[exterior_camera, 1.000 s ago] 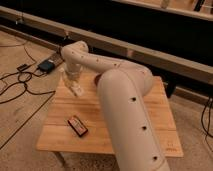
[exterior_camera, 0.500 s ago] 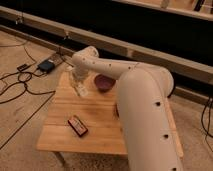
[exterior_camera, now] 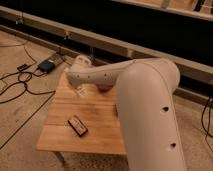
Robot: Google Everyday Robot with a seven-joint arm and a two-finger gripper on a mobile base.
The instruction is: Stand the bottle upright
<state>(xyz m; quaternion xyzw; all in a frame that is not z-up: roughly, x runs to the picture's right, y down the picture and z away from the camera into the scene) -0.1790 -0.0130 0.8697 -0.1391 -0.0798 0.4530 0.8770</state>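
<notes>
From the camera view, my end effector (exterior_camera: 78,86) hangs over the far left corner of the desk (exterior_camera: 95,109), close to its left edge and back edge. Its fingers are closed narrow. A small pale shape just under it, held well above the wood, looks like the bottle (exterior_camera: 81,92). I cannot tell whether it is upright or tilted.

My own arm (exterior_camera: 145,105) sweeps in from the lower right and hides the whole right half of the desk, so I cannot see that edge. Just right of the end effector, a reddish thing (exterior_camera: 103,88) peeks out from under my forearm.

Toward the near edge lies a small dark block (exterior_camera: 77,125), set at an angle, near the left side and well apart from the bottle. Bare wood lies between the two.

The desk top is pale wooden planks. The floor (exterior_camera: 25,117) around it is dull and speckled. Black cables (exterior_camera: 20,84) loop across it on the left, running to a dark box (exterior_camera: 46,65) beyond the desk's far corner. A long dark wall (exterior_camera: 125,25) with a pale rail along its foot runs across the back.
</notes>
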